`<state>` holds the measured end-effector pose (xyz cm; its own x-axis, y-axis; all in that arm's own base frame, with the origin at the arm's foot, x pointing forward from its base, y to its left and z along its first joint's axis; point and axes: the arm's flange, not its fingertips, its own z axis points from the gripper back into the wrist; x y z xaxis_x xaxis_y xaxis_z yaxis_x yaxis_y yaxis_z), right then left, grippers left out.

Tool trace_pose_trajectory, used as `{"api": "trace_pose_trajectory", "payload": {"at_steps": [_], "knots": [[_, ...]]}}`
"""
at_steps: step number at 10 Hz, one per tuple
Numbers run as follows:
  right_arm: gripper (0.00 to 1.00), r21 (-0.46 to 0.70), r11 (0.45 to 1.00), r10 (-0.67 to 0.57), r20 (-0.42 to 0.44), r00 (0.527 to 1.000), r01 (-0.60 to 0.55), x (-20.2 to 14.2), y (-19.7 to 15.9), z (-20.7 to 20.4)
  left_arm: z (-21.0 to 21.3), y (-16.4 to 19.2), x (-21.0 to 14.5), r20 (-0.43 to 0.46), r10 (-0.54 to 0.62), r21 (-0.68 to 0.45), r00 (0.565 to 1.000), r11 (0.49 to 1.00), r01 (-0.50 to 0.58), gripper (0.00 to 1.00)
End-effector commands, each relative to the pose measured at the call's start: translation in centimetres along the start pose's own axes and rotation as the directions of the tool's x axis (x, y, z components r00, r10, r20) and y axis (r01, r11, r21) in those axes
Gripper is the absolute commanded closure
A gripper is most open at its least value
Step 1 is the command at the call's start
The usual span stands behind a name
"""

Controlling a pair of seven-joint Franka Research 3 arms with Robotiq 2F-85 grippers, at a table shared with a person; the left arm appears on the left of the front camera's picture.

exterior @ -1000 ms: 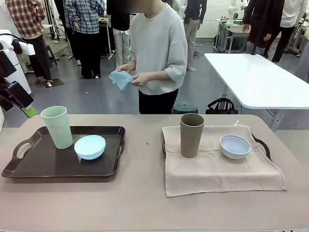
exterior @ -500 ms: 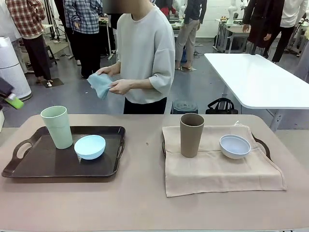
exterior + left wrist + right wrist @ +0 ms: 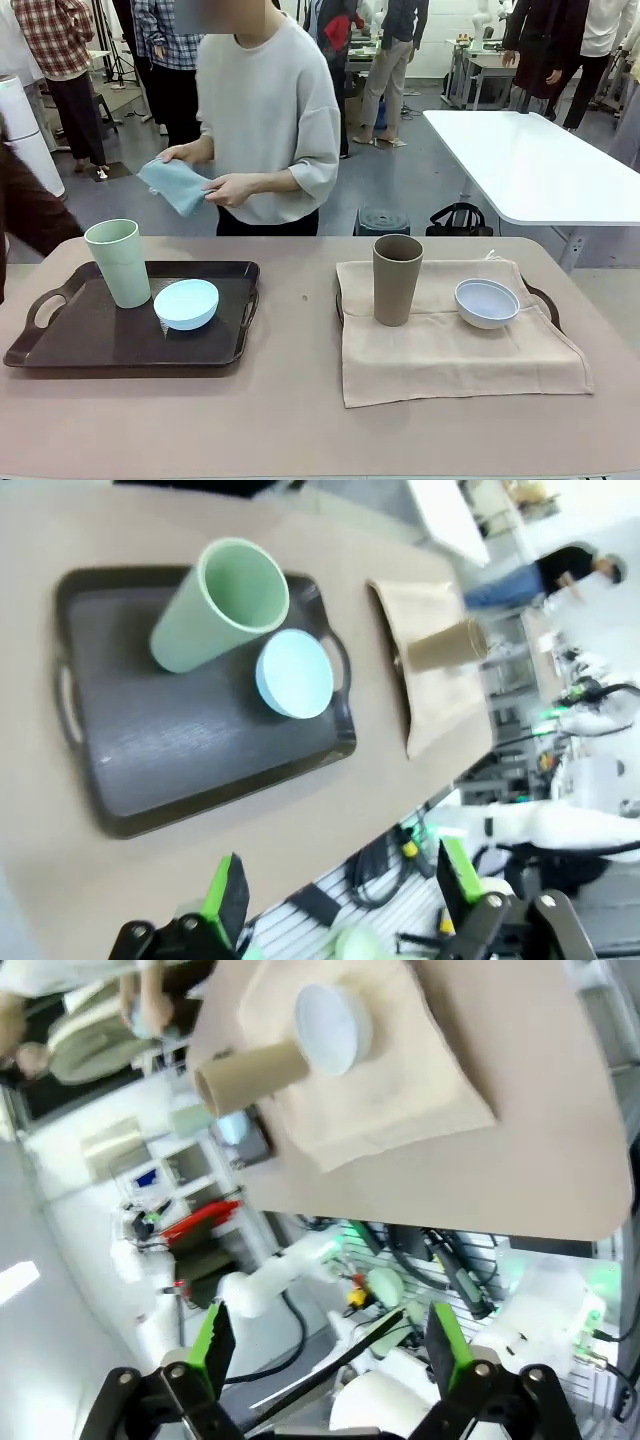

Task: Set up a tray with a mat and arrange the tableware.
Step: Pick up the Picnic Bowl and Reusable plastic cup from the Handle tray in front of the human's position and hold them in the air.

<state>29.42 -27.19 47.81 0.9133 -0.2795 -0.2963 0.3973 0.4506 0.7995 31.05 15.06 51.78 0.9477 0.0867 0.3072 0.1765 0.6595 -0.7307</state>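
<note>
A dark tray (image 3: 95,335) on the table's left carries a pale green tumbler (image 3: 118,262) and a light blue bowl (image 3: 186,303). To the right, a beige mat (image 3: 450,350) covers a second tray (image 3: 543,298); a brown tumbler (image 3: 397,279) and a bluish-white bowl (image 3: 487,302) stand on it. Across the table a person holds a light blue cloth (image 3: 178,185) in both hands. Off to the side of the left tray (image 3: 190,750), my left gripper (image 3: 340,885) is open and holds nothing. My right gripper (image 3: 330,1350), also open with nothing in it, hangs clear of the beige mat (image 3: 400,1095).
A dark sleeve (image 3: 30,210) reaches in at the front view's left edge. A strip of bare tabletop (image 3: 295,330) separates the two trays. A white table (image 3: 540,160) stands behind on the right, and several people stand farther back.
The person has stepped toward picture left, lowering the blue cloth. My left arm has drawn back past the front view's left edge, and a dark sleeve has come in there.
</note>
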Motion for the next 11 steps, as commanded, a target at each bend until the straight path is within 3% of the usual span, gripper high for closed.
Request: {"api": "trace_pose_trajectory", "payload": {"at_steps": [1, 4, 8, 9, 11], "knots": [[0.0, 0.13, 0.991, -0.014, -0.001, 1.0, 0.014, 1.0, -1.4, 2.8, 2.1, 2.7, -0.7, 0.067, 0.059, -0.125, 0.996, 0.991, -0.05, 0.0], [0.0, 0.217, 0.975, -0.065, 0.111, 0.992, 0.039, 0.7, -2.8, 4.1, 4.0, 5.5, -2.8, 0.208, 0.122, -0.195, 0.971, 0.977, -0.081, 0.0], [0.0, 0.192, 0.98, -0.065, 0.097, 0.993, 0.045, 0.2, -2.4, 3.6, 4.3, 5.5, -2.3, 0.203, 0.089, -0.112, 0.975, 0.991, -0.067, 0.0], [0.0, 0.206, 0.978, -0.062, 0.104, 0.993, 0.039, 0.3, -3.0, 4.3, 4.8, 6.0, -2.9, 0.21, 0.142, -0.169, 0.967, 0.98, -0.107, 0.0], [0.0, 0.206, 0.978, -0.062, 0.104, 0.993, 0.039, 0.3, -3.0, 4.3, 4.8, 6.0, -2.9, 0.21, 0.142, -0.169, 0.967, 0.98, -0.107, 0.0]]}}
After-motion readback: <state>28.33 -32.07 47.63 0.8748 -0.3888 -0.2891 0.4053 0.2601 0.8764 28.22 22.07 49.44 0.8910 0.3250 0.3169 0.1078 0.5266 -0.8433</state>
